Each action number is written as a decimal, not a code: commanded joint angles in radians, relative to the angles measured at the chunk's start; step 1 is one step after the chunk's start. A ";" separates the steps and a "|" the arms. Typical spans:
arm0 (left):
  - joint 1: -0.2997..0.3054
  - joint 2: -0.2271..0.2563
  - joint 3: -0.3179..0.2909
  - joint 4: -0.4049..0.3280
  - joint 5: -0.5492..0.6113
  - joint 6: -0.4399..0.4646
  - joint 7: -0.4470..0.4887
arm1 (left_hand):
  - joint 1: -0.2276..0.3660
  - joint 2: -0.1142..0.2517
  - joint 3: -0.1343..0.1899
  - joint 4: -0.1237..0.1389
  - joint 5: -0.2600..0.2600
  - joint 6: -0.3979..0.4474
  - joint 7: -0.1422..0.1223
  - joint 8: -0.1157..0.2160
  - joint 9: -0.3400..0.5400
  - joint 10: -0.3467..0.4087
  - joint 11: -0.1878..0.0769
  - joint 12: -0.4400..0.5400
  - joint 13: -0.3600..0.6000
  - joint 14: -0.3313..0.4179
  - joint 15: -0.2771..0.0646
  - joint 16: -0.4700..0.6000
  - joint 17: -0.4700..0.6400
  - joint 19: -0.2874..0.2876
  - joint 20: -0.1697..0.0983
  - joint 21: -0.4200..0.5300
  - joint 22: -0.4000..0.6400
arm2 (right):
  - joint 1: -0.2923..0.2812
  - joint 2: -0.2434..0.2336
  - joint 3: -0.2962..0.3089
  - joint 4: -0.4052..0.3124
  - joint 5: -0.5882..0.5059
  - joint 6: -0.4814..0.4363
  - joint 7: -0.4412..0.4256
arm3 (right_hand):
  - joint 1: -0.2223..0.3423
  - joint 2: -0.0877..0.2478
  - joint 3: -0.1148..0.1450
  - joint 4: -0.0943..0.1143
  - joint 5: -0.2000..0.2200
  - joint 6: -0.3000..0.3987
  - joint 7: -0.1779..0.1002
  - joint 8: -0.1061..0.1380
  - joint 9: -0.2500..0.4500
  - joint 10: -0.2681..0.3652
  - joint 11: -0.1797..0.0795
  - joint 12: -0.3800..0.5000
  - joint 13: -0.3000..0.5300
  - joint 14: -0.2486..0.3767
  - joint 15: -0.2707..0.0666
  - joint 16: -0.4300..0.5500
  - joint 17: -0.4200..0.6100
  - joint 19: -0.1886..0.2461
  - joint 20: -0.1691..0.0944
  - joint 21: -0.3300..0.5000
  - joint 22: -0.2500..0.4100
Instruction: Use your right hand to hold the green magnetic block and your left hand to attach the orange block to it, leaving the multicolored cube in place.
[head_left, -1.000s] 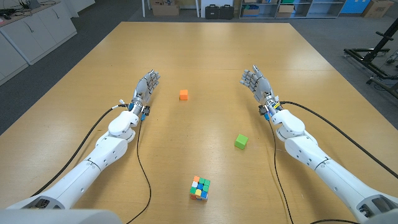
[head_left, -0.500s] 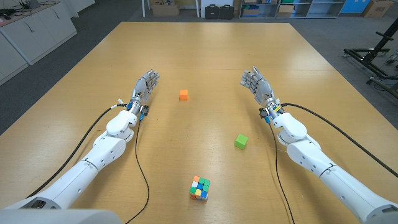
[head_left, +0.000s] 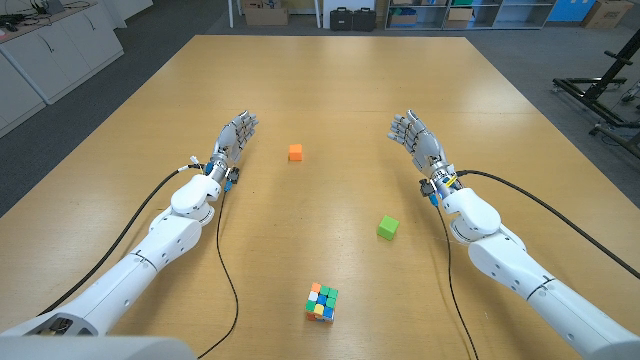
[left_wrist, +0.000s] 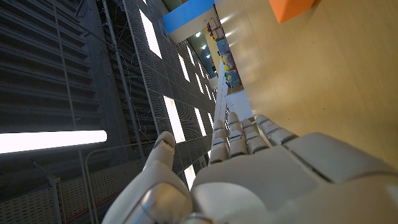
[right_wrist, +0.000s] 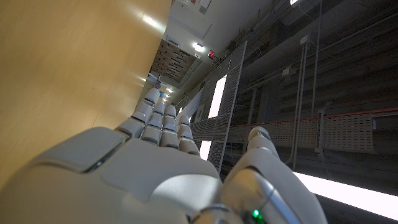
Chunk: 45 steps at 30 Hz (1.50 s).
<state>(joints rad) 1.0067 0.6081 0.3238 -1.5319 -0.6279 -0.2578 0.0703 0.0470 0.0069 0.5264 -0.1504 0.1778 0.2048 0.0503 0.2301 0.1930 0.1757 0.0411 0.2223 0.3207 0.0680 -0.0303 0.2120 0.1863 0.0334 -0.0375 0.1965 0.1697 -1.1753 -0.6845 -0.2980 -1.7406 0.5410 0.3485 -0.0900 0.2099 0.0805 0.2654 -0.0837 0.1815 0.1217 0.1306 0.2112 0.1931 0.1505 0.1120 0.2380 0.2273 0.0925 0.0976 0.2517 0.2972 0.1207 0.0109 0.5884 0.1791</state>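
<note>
A small green block (head_left: 387, 227) sits on the wooden table right of centre. The orange block (head_left: 295, 152) lies farther back, left of centre; its corner (left_wrist: 292, 9) shows in the left wrist view. The multicolored cube (head_left: 321, 301) stands near the front edge. My right hand (head_left: 413, 135) is behind and to the right of the green block, fingers extended, holding nothing. My left hand (head_left: 234, 137) is to the left of the orange block, fingers straight, holding nothing. Both hands show from behind in the wrist views, left hand (left_wrist: 249, 174) and right hand (right_wrist: 149, 168).
Black cables (head_left: 232, 280) trail from both wrists across the table toward the front. The table's far edge (head_left: 330, 36) borders a floor with cases and boxes (head_left: 352, 17). A black stand (head_left: 600, 95) is off to the right.
My right arm has shifted slightly to the right and toward the front. The blocks and the cube have not moved; my left arm has shifted slightly to the left.
</note>
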 joint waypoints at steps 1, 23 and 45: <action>0.003 0.003 -0.006 -0.014 -0.001 0.004 0.009 | 0.008 0.005 0.009 -0.001 0.004 0.010 -0.001 0.004 0.003 0.013 0.000 0.005 0.001 0.011 -0.004 -0.002 -0.001 0.010 -0.040 0.003 0.006 | -0.054 -0.028 0.022 -0.055 -0.025 -0.001 -0.025 | 0.012 0.002 0.002 -0.010 0.004 0.017 0.022 0.010 0.003 0.014 -0.002 0.009 0.002 0.008 -0.001 0.006 -0.001 0.008 0.002 0.005 0.006; 0.012 0.006 -0.006 -0.030 0.000 -0.002 0.003 | 0.009 0.008 0.010 -0.002 0.003 0.026 -0.002 0.007 0.003 0.025 -0.001 0.007 -0.007 0.022 -0.009 -0.002 -0.001 0.013 -0.041 0.002 0.006 | -0.244 -0.079 0.107 -0.199 -0.112 -0.002 -0.126 | 0.031 0.009 0.007 -0.022 0.006 0.052 0.016 0.019 0.004 0.042 -0.006 0.017 -0.004 0.025 -0.003 0.011 -0.002 0.027 -0.001 0.004 0.007; 0.067 0.024 -0.032 -0.082 -0.007 -0.025 0.016 | 0.009 0.009 0.011 -0.002 0.003 0.033 -0.006 0.006 0.004 0.032 -0.004 0.006 -0.016 0.026 -0.010 -0.004 -0.001 0.017 -0.043 0.002 0.006 | -0.412 -0.081 0.178 -0.316 -0.243 -0.014 -0.200 | 0.051 0.015 0.014 -0.034 0.010 0.065 0.014 0.021 0.004 0.053 -0.010 0.020 -0.007 0.033 0.001 0.014 -0.002 0.033 0.002 0.002 0.008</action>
<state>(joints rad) 1.0491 0.6205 0.3047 -1.5925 -0.6321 -0.2746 0.0787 0.0510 0.0110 0.5305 -0.1545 0.1773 0.2288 0.0456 0.2301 0.1929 0.1989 0.0392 0.2222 0.3036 0.0841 -0.0357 0.2120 0.1864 0.0418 -0.0353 0.1964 0.1696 -1.5070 -0.7659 -0.1539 -1.9989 0.3609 0.3459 -0.2516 0.2455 0.0949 0.2762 -0.1115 0.1855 0.1790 0.1342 0.2266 0.1930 0.1933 0.1049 0.2515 0.2182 0.1170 0.0946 0.2596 0.2925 0.1473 0.0126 0.5884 0.1839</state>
